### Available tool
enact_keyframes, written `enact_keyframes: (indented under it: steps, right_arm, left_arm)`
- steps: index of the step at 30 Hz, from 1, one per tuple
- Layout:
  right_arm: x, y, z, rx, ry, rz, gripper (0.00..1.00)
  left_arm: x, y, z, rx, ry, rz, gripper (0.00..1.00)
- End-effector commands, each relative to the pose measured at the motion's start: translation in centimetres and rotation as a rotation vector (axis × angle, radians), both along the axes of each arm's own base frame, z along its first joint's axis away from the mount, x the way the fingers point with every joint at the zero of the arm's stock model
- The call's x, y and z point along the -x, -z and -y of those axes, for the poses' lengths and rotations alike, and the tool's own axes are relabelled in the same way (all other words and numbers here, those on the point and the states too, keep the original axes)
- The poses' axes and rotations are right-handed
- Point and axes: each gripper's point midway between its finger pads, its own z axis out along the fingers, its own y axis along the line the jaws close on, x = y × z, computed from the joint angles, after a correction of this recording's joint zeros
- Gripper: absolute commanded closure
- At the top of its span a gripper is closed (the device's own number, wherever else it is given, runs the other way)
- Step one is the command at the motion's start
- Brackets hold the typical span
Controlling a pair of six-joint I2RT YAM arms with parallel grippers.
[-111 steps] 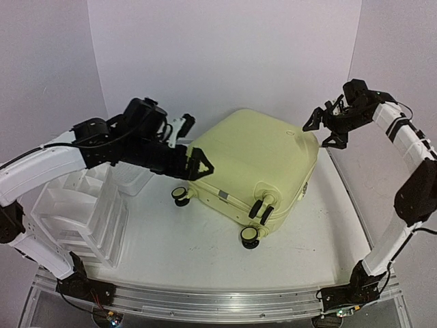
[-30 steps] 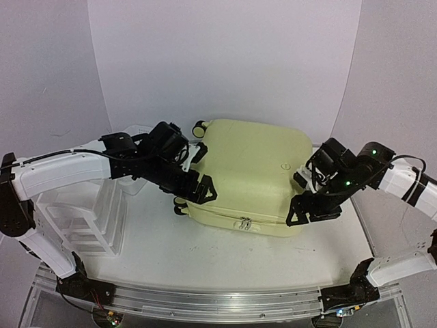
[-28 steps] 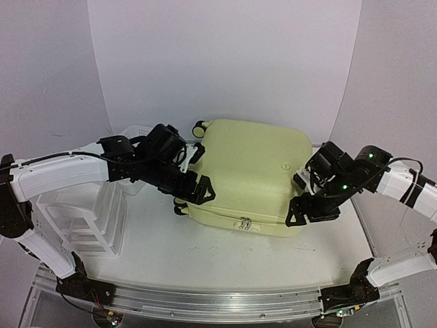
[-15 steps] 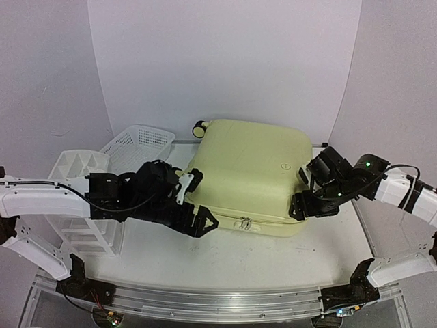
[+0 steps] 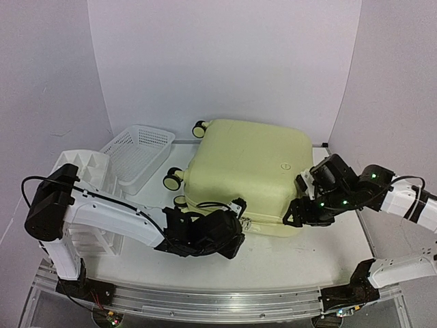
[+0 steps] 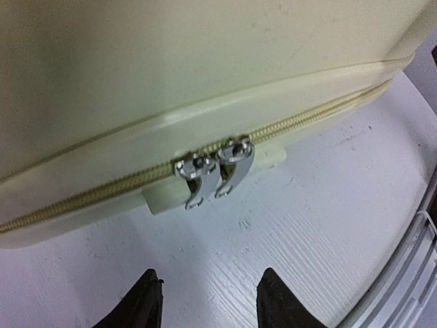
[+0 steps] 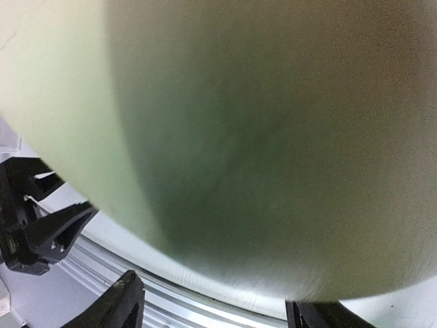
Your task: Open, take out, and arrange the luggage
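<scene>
1. Left gripper [image 6: 208, 304] hovers low over the table [image 6: 328, 225]. Its two fingertips are spread apart with nothing between them, and it points at the twin metal zipper pulls [image 6: 214, 171], near them but not touching.
2. Right gripper [image 7: 215, 301] is spread wide as well and holds nothing. The pale shell fills its wrist view just beyond the fingers, and seen from above it sits at the case's near right corner. Whether a finger rests on the shell I cannot tell.
3. The luggage [image 5: 249, 164] lies flat in the middle of the table with its wheels [image 5: 172, 179] toward the left. A white mesh basket [image 5: 140, 154] and a drawer organiser [image 5: 82, 171] stand beside it on that side.
4. As I judge it, the task has hardly begun. The zipper [image 6: 89, 198] runs closed along the near edge, both pulls meet at one spot, the lid is down, and nothing has come out.
5. What is left is nearly everything — run the pulls around the shell, lift the lid, take the contents out and arrange them.
</scene>
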Motion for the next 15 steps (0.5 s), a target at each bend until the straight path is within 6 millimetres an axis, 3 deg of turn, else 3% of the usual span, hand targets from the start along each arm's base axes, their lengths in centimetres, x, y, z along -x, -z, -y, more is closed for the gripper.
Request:
enact_keyframes:
  steps: [1,6,10,15]
  right_arm:
    - [0.7,-1.0,-0.8,-0.079,-0.010,0.030,0.29]
    - [1.0,-1.2,-0.5,-0.081,-0.015,0.044,0.29]
    - [1.1,-1.3,-0.5,-0.082,-0.026,0.047,0.29]
    - [1.3,-1.1,-0.6,-0.085,-0.036,0.040,0.29]
  left_arm:
    - [-3.2,-5.0,2.5,0.134,-0.109,0.153,0.56]
    - [-4.0,-4.9,3.7,0.145,-0.143,0.178,0.63]
    - [-4.8,-4.9,3.4,0.135,-0.191,0.216,0.63]
    - [-5.2,-4.6,3.3,0.122,-0.210,0.231,0.71]
